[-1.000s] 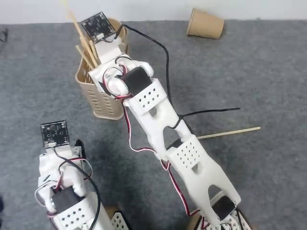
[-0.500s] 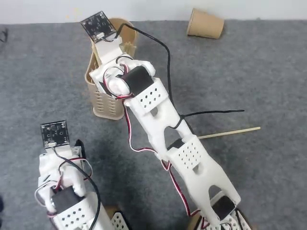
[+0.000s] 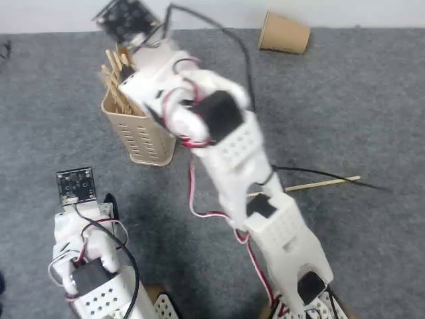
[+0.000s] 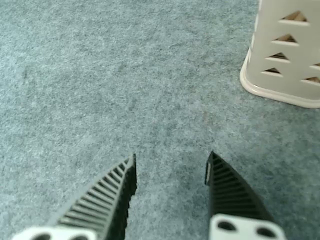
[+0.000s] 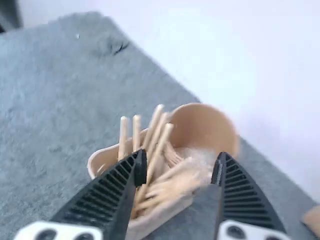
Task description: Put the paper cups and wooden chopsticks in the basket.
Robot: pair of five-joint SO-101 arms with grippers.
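A beige slotted basket (image 3: pixel 139 133) stands at the left of the grey carpet with several wooden chopsticks (image 3: pixel 116 73) sticking out of it. My right gripper (image 5: pixel 181 155) hangs open just above the basket (image 5: pixel 150 215); its wrist view shows the chopsticks (image 5: pixel 150 135) and a paper cup (image 5: pixel 205 125) inside. Another paper cup (image 3: pixel 284 32) lies on its side at the far edge. One chopstick (image 3: pixel 322 183) lies on the carpet at the right. My left gripper (image 4: pixel 171 160) is open over bare carpet, a little short of the basket (image 4: pixel 285 60).
The right arm (image 3: pixel 226 133) stretches diagonally across the middle, with a black cable (image 3: pixel 332 176) trailing to the right. The left arm (image 3: pixel 86 259) sits at the near left corner. A pale wall strip borders the far side of the carpet.
The right arm has lifted up and back from the basket's mouth, uncovering the chopsticks. The basket has shifted slightly left. The left arm has kept still.
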